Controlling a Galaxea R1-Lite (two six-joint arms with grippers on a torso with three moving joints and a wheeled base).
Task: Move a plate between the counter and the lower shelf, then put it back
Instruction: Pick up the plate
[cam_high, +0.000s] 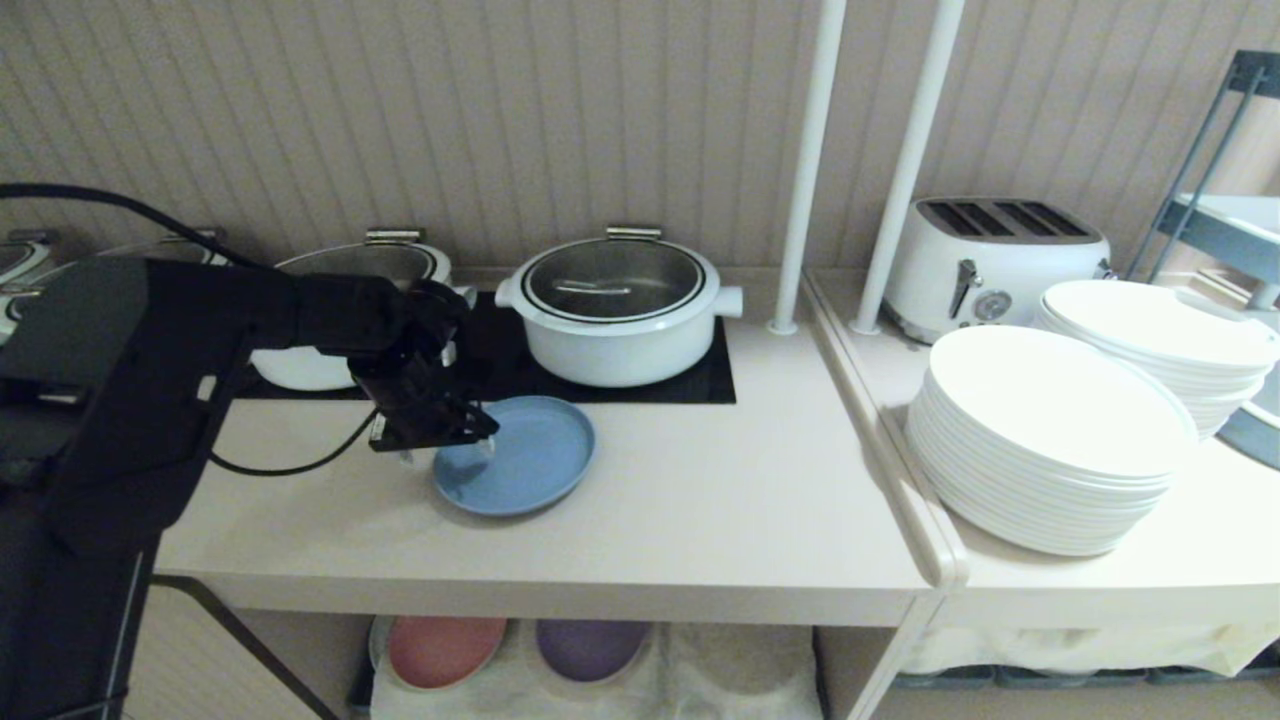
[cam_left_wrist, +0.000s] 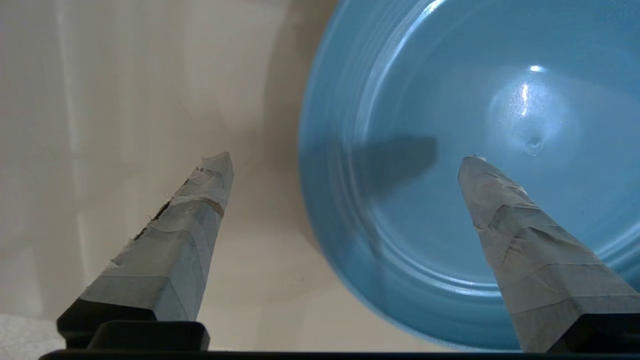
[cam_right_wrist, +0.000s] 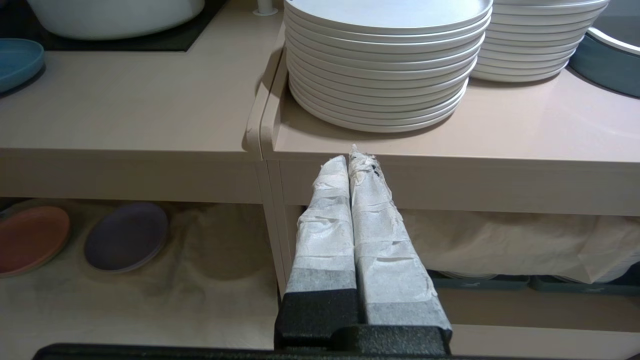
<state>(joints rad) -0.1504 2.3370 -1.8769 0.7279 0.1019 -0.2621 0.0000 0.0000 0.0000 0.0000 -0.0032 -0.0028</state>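
The light-blue plate (cam_high: 530, 455) lies flat on the beige counter (cam_high: 700, 500), just in front of the black hob panel. My left gripper (cam_high: 445, 452) hovers over the plate's left rim, open and holding nothing. In the left wrist view one taped finger (cam_left_wrist: 200, 210) is over bare counter and the other over the plate (cam_left_wrist: 475, 100), with the left gripper (cam_left_wrist: 346, 161) straddling the rim. The lower shelf (cam_high: 740, 660) with its white cloth shows under the counter. My right gripper (cam_right_wrist: 350, 155) is shut and empty, parked low in front of where the two tops meet.
Two white lidded pots (cam_high: 615, 310) sit on the hob (cam_high: 690, 385) behind the plate. A pink plate (cam_high: 445, 648) and a purple plate (cam_high: 590, 648) lie on the shelf cloth. Two stacks of white dinner plates (cam_high: 1050, 440), a toaster (cam_high: 990, 262) and two white poles (cam_high: 805, 170) stand to the right.
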